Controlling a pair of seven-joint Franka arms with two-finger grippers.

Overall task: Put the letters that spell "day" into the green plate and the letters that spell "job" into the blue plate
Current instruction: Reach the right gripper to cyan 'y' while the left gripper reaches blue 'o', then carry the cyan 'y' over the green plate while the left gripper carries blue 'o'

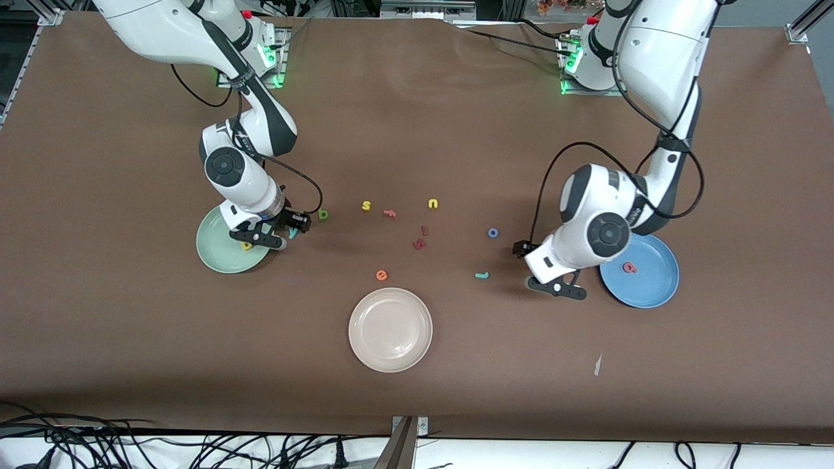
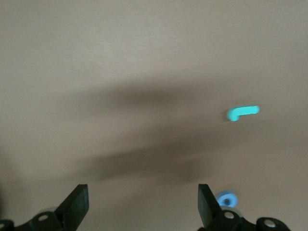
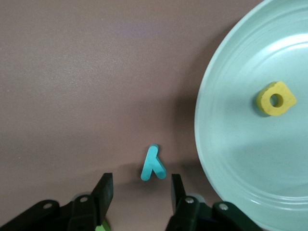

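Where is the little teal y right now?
The teal y lies on the brown table just beside the green plate, below the fingers of the right gripper, which is partly open above it.

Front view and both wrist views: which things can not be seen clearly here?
- Front view: the right gripper and its wrist hide part of the green plate.
- Left wrist view: the blue o is half hidden by a fingertip.
- Front view: the dark red letters are too small to read.
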